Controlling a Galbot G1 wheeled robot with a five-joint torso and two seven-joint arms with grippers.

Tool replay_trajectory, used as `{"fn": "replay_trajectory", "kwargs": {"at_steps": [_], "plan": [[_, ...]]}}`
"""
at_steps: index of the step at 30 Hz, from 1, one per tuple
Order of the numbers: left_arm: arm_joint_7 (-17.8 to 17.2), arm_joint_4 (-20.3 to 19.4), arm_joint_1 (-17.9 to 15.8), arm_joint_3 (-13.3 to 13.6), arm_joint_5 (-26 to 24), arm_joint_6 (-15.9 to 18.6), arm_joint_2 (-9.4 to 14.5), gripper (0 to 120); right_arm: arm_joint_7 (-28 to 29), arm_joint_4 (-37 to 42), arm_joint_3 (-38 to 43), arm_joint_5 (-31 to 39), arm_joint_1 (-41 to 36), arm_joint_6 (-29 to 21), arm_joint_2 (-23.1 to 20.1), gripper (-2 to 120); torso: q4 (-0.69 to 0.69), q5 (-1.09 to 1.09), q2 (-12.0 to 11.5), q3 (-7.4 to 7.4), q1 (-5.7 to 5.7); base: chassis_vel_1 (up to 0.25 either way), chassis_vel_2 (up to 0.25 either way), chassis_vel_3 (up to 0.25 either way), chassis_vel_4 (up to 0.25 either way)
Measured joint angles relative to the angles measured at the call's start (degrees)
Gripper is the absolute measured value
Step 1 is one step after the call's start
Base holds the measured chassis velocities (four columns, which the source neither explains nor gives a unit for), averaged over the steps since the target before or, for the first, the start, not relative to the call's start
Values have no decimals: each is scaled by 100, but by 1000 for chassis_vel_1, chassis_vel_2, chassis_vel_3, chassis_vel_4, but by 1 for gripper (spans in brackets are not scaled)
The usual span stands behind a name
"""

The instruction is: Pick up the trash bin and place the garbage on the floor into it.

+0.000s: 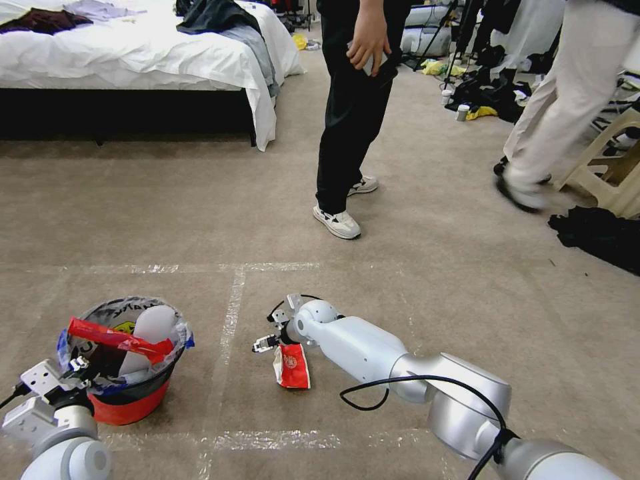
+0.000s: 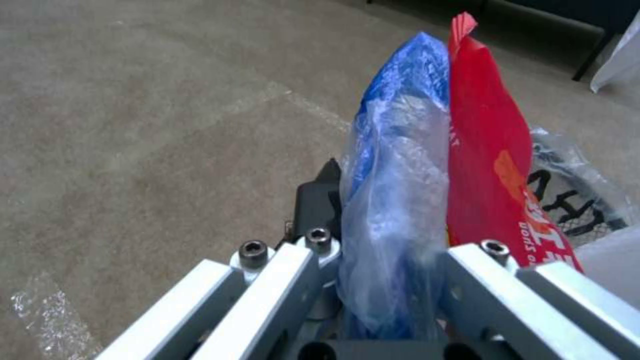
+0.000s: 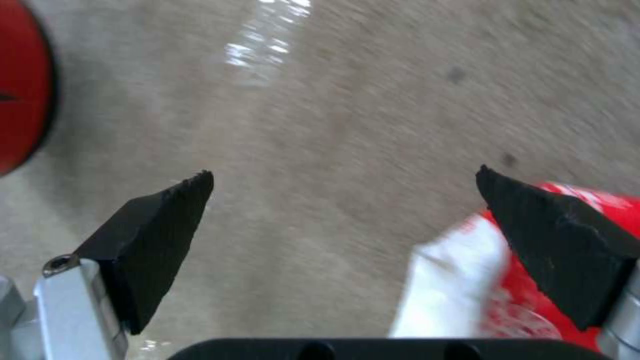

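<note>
The left gripper [image 1: 73,370] is clamping the bag-lined rim of the trash bin [image 1: 130,403] on the carpet [image 1: 433,267], while the right gripper [image 1: 263,343], jaws spread wide, is hovering beside a red wrapper [image 1: 292,367]

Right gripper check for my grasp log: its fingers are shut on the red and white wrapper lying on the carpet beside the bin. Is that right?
Not quite. In the right wrist view the right gripper has its fingers spread wide open, holding nothing. The red and white wrapper does lie on the carpet beside the trash bin, just under that gripper.
</note>
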Motion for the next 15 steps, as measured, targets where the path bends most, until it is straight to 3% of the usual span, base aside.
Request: {"fn": "replay_trajectory", "kwargs": {"at_steps": [10, 15], "plan": [[0, 22, -1, -4, -10, -9, -29, 4, 386, 672, -289, 482, -15, -156, -4, 100, 0, -1, 0, 0, 0, 0, 0, 0, 0], [2, 21, 0, 3, -9, -19, -49, 4, 540, 1008, -410, 623, 9, -226, -272, 100, -1, -1, 0, 0, 0, 0, 0, 0, 0]]}}
